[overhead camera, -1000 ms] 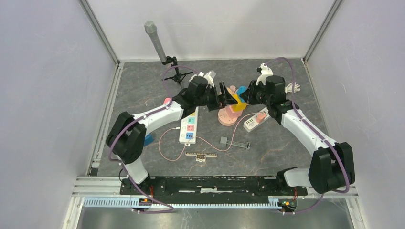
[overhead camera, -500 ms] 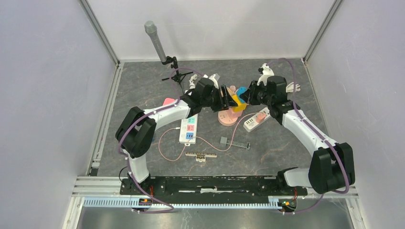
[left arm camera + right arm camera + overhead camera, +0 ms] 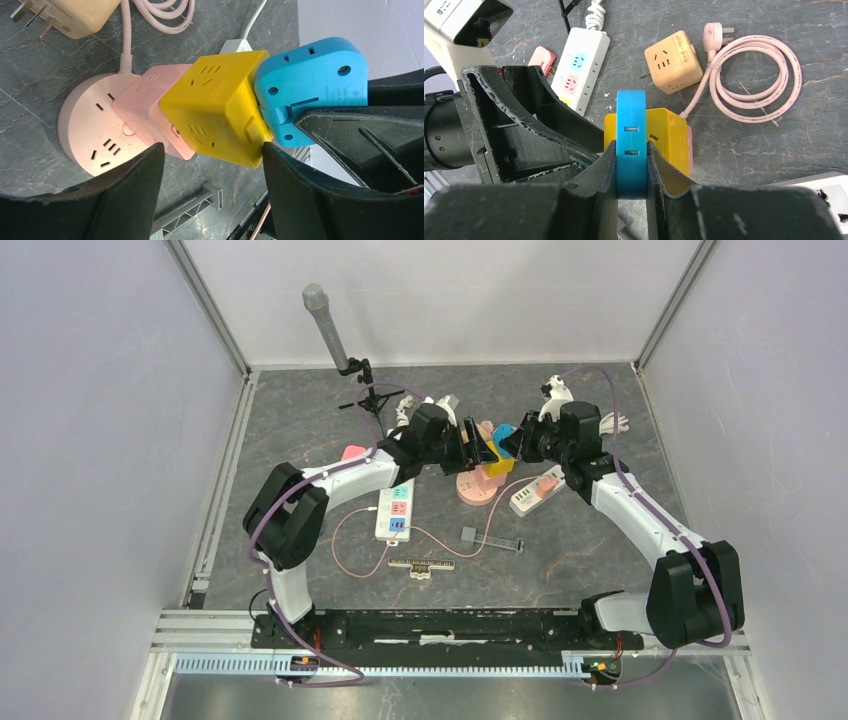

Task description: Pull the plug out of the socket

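**Plug gripped, socket not yet braced**

Our right claw [image 3: 631, 155] is clenched on the blue plug [image 3: 631, 115], seated in the yellow cube socket [image 3: 215, 105] atop the pink cube [image 3: 145, 105] and round base [image 3: 85, 130]. Our left claw [image 3: 211, 150] straddles that socket, jaws apart. Next, we judge, it must clamp there so the right can pull the plug straight out

Dark marbled desk [image 3: 600, 560]. A microphone [image 3: 322, 315] on its stand rises behind the left hand [image 3: 468, 445]; a white power strip [image 3: 395, 510] lies on its near side. A second strip [image 3: 535, 492] lies beside the right hand [image 3: 515, 440]; beyond it, a beige cube adapter [image 3: 674, 61] and coiled pink cable [image 3: 756, 77].
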`<action>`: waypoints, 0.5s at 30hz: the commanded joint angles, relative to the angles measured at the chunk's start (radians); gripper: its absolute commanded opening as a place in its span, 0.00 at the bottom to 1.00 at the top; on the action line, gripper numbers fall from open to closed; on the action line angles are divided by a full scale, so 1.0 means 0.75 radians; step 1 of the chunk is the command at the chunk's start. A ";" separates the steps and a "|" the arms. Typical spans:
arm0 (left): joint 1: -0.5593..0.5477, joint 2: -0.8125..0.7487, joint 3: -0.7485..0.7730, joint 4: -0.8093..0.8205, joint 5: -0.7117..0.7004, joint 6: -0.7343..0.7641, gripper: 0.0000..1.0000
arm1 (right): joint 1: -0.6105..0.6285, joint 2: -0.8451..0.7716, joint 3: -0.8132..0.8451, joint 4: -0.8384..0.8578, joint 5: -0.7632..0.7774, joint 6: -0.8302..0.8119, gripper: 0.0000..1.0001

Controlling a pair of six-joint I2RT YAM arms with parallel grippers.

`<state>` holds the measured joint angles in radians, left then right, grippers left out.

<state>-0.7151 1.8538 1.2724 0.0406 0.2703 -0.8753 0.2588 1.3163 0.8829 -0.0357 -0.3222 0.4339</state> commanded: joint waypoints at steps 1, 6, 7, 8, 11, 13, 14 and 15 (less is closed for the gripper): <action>-0.002 0.001 0.047 0.013 -0.009 0.030 0.74 | 0.002 -0.052 0.011 0.058 -0.072 0.023 0.00; -0.002 0.046 0.044 -0.047 -0.054 0.046 0.60 | 0.000 -0.063 0.027 0.051 -0.083 0.026 0.00; -0.002 0.048 0.040 -0.075 -0.064 0.054 0.58 | 0.002 -0.065 0.031 0.052 -0.084 0.027 0.00; -0.002 0.050 0.035 -0.094 -0.075 0.059 0.58 | 0.001 -0.066 0.035 0.050 -0.087 0.029 0.00; -0.002 0.059 0.030 -0.141 -0.106 0.083 0.54 | 0.001 -0.063 0.049 0.051 -0.100 0.035 0.00; -0.002 0.066 0.024 -0.167 -0.122 0.098 0.49 | -0.007 -0.058 0.058 0.052 -0.122 0.047 0.00; -0.002 0.069 0.019 -0.176 -0.130 0.101 0.47 | -0.013 -0.057 0.057 0.067 -0.146 0.058 0.00; -0.002 0.074 0.015 -0.182 -0.133 0.104 0.45 | -0.022 -0.056 0.053 0.083 -0.170 0.075 0.00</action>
<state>-0.7212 1.8549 1.2945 0.0357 0.2642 -0.8738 0.2535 1.3155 0.8829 -0.0380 -0.3443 0.4408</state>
